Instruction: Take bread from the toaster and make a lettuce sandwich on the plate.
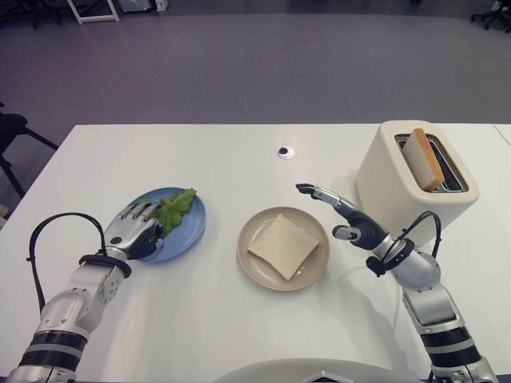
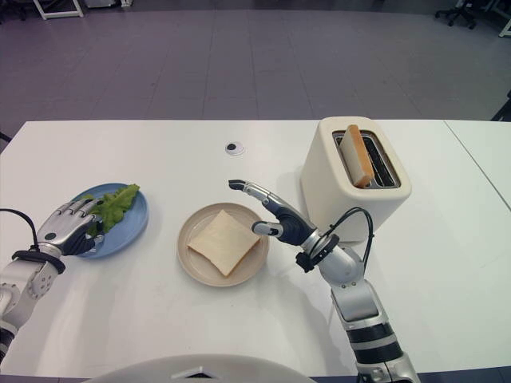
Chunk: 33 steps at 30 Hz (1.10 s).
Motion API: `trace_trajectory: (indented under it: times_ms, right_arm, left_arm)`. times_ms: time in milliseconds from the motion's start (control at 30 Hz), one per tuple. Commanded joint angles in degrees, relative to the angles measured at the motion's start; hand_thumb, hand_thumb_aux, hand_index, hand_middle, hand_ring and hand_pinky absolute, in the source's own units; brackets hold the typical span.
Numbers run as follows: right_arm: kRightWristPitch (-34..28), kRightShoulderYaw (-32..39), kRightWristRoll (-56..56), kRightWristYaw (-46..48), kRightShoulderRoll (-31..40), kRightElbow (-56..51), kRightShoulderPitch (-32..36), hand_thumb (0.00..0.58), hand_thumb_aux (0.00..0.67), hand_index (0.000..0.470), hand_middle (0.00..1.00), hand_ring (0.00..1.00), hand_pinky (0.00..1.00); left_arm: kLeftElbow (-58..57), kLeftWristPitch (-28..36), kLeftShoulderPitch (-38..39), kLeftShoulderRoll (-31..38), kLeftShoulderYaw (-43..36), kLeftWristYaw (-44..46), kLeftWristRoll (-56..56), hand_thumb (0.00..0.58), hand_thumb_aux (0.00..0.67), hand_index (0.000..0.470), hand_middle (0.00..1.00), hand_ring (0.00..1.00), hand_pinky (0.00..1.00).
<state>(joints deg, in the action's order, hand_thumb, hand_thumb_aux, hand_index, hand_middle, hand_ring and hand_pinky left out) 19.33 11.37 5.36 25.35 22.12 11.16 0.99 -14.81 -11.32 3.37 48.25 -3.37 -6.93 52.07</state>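
Note:
A cream toaster (image 1: 399, 179) stands at the right with one slice of bread (image 1: 423, 159) sticking up from its slot. A beige plate (image 1: 255, 267) in the middle holds a second bread slice (image 1: 283, 246) lying flat. On a blue plate (image 1: 192, 231) at the left lies a lettuce leaf (image 1: 176, 206). My left hand (image 1: 134, 230) rests over the blue plate's near edge, fingers curled beside the lettuce; whether they grip it I cannot tell. My right hand (image 1: 343, 214) hovers open between the beige plate and the toaster, fingers stretched out and holding nothing.
A small round black-and-white cap (image 1: 286, 152) sits in the white table's far middle. A black cable (image 1: 48, 239) loops beside my left forearm. The table's far edge meets grey floor with chair legs beyond.

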Motion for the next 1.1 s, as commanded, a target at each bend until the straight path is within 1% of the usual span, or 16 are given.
trace_trajectory:
  times_ms: [33,333,367,400,433,500,533,567,633,667,700,733,767,800,933,1100]
  right_arm:
    - [0.4,0.3,0.4,0.2,-0.2,-0.9,0.9,0.000,0.000,0.000,0.00,0.00,0.00]
    - [1.1,0.3,1.2,0.0,-0.3,-2.1,1.3,0.000,0.000,0.000,0.00,0.00,0.00]
    - [1.1,0.3,1.2,0.1,-0.3,-2.1,1.3,0.000,0.000,0.000,0.00,0.00,0.00]
    - [1.2,0.3,1.2,0.1,-0.2,-2.1,1.4,0.000,0.000,0.000,0.00,0.00,0.00]
    - [1.2,0.3,1.2,0.1,-0.2,-2.1,1.4,0.000,0.000,0.000,0.00,0.00,0.00]
    - [1.3,0.2,1.2,0.1,-0.1,-2.0,1.4,0.000,0.000,0.000,0.00,0.00,0.00]
    - [1.3,0.2,1.2,0.1,-0.1,-2.0,1.4,0.000,0.000,0.000,0.00,0.00,0.00]
    - [1.4,0.2,1.2,0.1,-0.1,-2.1,1.5,0.000,0.000,0.000,0.00,0.00,0.00]
    - [1.5,0.2,1.3,0.1,0.0,-2.3,1.5,0.000,0.000,0.000,0.00,0.00,0.00]
    - [1.4,0.3,1.3,0.1,-0.1,-2.3,1.5,0.000,0.000,0.000,0.00,0.00,0.00]
    - [1.4,0.3,1.4,0.1,-0.1,-2.2,1.5,0.000,0.000,0.000,0.00,0.00,0.00]
    - [1.4,0.4,1.4,0.0,-0.1,-2.2,1.5,0.000,0.000,0.000,0.00,0.00,0.00]
    - [1.4,0.4,1.5,0.0,-0.2,-2.2,1.5,0.000,0.000,0.000,0.00,0.00,0.00]
    - [1.4,0.4,1.5,0.0,-0.2,-2.3,1.5,0.000,0.000,0.000,0.00,0.00,0.00]
    - [1.5,0.6,1.7,-0.1,-0.3,-2.7,1.6,0.000,0.000,0.000,0.00,0.00,0.00]
    - [1.6,0.8,2.0,-0.1,-0.5,-3.1,1.9,0.000,0.000,0.000,0.00,0.00,0.00]
  left_arm:
    - [-1.9,-1.0,-0.8,0.4,-1.5,-0.4,-1.1,0.580,0.670,0.470,0.00,0.00,0.00]
    - [-0.7,-1.3,0.1,1.4,-0.8,-3.0,-2.2,0.580,0.670,0.470,0.00,0.00,0.00]
    - [0.1,-1.2,0.6,1.6,-0.4,-2.9,-2.5,0.578,0.631,0.442,0.00,0.00,0.00]
    - [0.8,-1.2,1.1,1.7,0.1,-2.8,-2.9,0.527,0.468,0.328,0.00,0.00,0.00]
    - [1.8,-1.1,1.6,1.8,0.7,-2.6,-3.4,0.528,0.470,0.330,0.00,0.00,0.00]
    - [4.3,-0.8,2.8,2.4,2.2,-2.0,-4.5,0.514,0.444,0.311,0.00,0.00,0.00]
    - [5.4,-0.5,3.2,2.7,2.9,-1.8,-4.9,0.487,0.402,0.282,0.00,0.00,0.00]
    - [6.2,-0.2,3.5,2.9,3.3,-1.6,-4.9,0.485,0.399,0.280,0.00,0.00,0.00]
    - [7.1,0.3,3.9,3.0,3.6,-1.3,-4.8,0.503,0.426,0.299,0.00,0.00,0.00]
    - [7.2,0.4,4.0,3.1,3.6,-1.2,-4.7,0.493,0.410,0.288,0.00,0.00,0.00]
    - [7.0,0.5,3.9,3.1,3.5,-1.1,-4.6,0.464,0.370,0.260,0.00,0.00,0.00]
    - [5.8,0.9,3.3,3.0,2.9,-1.2,-4.0,0.304,0.208,0.146,0.00,0.00,0.00]
    - [4.5,1.0,2.6,2.9,2.2,-1.3,-3.4,0.223,0.145,0.101,0.00,0.00,0.00]
    - [2.9,1.1,1.6,2.8,1.5,-1.6,-2.8,0.000,0.000,0.000,0.00,0.00,0.00]
    - [-2.6,0.7,-2.6,2.5,-1.0,-2.1,-2.3,0.000,0.000,0.000,0.00,0.00,0.00]
    - [-7.0,0.1,-5.4,2.3,-3.4,-2.2,-2.4,0.000,0.000,0.000,0.00,0.00,0.00]
